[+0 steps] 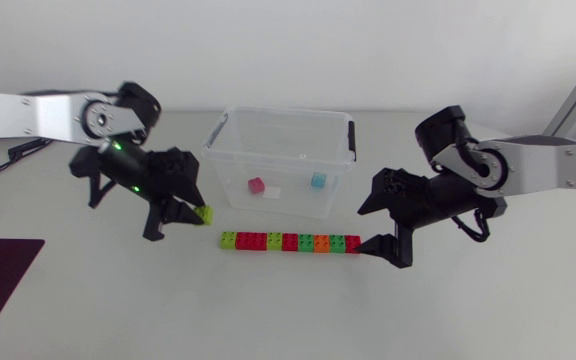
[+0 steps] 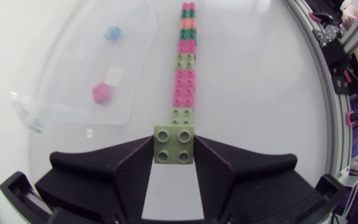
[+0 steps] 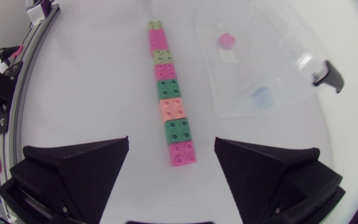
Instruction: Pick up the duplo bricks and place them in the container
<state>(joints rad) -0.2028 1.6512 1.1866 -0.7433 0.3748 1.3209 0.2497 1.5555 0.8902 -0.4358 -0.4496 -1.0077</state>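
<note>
I judge the task to be at an early stage. Two bricks lie already inside the container [image 1: 283, 112], at the upper centre of the head view: a pink brick [image 1: 257, 186] and a blue brick [image 1: 318, 181]. A third one, the lime brick [image 1: 205, 213], is pinched from two sides by the jaws of the left arm [image 1: 58, 115]. It is left of centre, near the container's lower left corner and not yet over the rim.

The rest wait on the table [image 1: 268, 310] in a straight row [image 1: 289, 242] just below the container, about eight pieces in lime, red, green and orange, touching end to end. So most of the work is left.

The jaws of the right arm [image 1: 548, 165] are spread wide at the right end of the row, with the last red brick [image 1: 353, 244] between them. In the right wrist view neither side touches it. I think this one will be taken next.

The bricks are hard, glossy plastic blocks, square, with four round studs on top. One red piece is double length, or two joined; I cannot tell. The container is a clear, thin-walled box with rounded corners, an open top and dark clips at the sides. The table is white, smooth and matte. The jaws are matte black wedges.
</note>
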